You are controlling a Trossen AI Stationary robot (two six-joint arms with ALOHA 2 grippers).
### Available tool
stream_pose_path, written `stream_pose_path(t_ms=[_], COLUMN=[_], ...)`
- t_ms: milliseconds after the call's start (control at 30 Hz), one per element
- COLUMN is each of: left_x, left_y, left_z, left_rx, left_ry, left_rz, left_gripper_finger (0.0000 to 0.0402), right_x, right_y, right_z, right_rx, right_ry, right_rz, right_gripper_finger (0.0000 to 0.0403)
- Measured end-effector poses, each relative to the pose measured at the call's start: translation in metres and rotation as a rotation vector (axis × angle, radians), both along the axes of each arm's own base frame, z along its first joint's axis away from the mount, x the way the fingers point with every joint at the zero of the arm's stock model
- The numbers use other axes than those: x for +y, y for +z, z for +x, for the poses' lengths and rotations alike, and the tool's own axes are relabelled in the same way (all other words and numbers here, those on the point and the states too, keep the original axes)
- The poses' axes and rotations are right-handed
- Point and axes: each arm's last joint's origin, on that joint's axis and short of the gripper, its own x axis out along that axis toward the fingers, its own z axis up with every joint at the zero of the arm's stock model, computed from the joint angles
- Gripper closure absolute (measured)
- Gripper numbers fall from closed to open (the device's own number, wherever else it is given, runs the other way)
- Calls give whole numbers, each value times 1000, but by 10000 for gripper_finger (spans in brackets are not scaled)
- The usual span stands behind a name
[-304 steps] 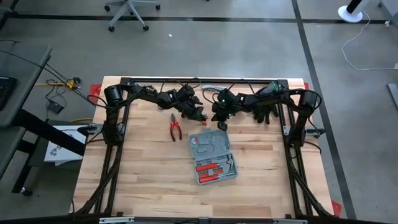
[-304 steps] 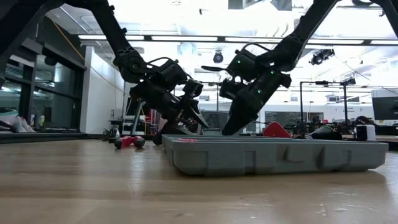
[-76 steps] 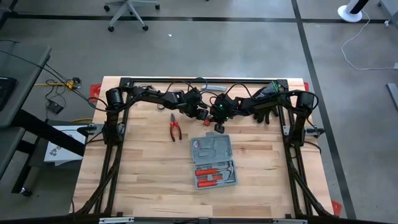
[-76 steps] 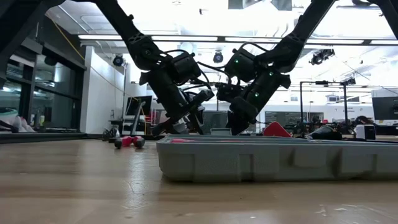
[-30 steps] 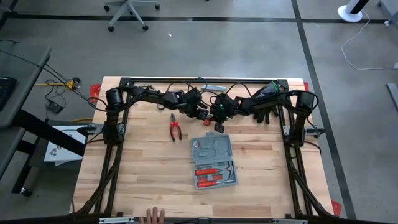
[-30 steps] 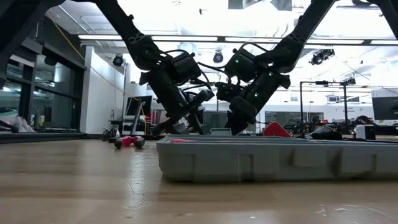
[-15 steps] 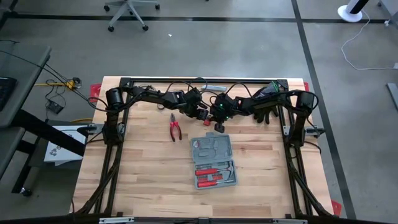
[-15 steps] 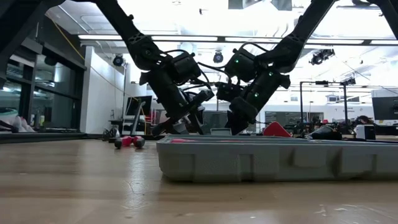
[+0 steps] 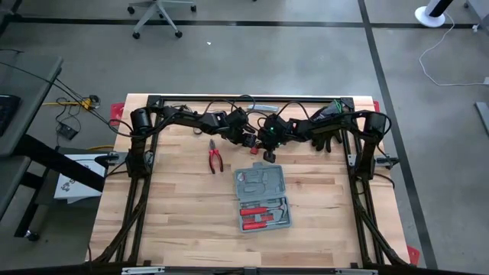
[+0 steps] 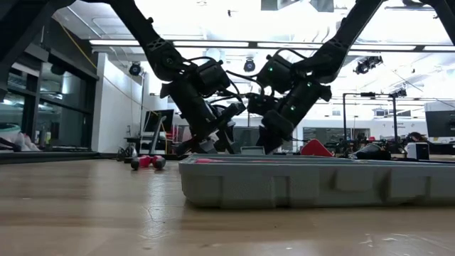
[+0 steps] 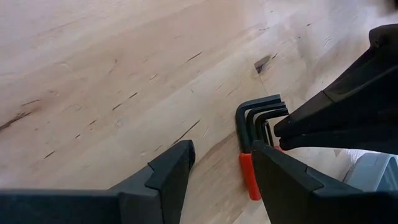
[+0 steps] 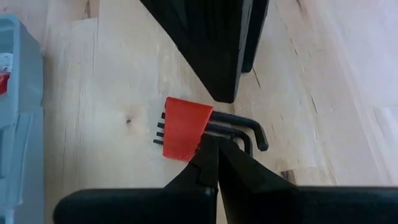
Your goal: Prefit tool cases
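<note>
The wooden counter (image 9: 183, 206), made of pale planks, holds the open blue-grey plastic tool case (image 9: 262, 196) near its middle, a flat box with its long side running from the far edge toward the near edge, a little tilted, and red-handled tools (image 9: 258, 215) in its near half. Red-handled pliers (image 9: 215, 156) lie to its left. Just past the case's far end, the left hand (image 11: 217, 174) is spread over a red holder of bent black keys (image 12: 186, 129), and the right hand (image 12: 214, 152) is pressed together right beside that holder.
</note>
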Motion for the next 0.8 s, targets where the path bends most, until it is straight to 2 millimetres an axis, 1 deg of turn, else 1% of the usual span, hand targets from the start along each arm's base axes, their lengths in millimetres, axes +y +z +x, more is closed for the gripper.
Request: stream_pose_path(t_ms=[367, 567, 800], left_x=[-6, -9, -15], left_y=[0, 0, 0], left_z=[2, 4, 6], left_rx=[5, 32, 49], left_ry=[-7, 25, -191], left_rz=[15, 93, 241], left_gripper_finger=[236, 236, 236], right_x=[0, 0, -1], right_y=[1, 1, 1], right_z=[1, 1, 1], right_rx=[-8, -16, -18], right_ry=[3, 5, 17], right_rz=[-6, -12, -23], right_gripper_finger=[403, 403, 403])
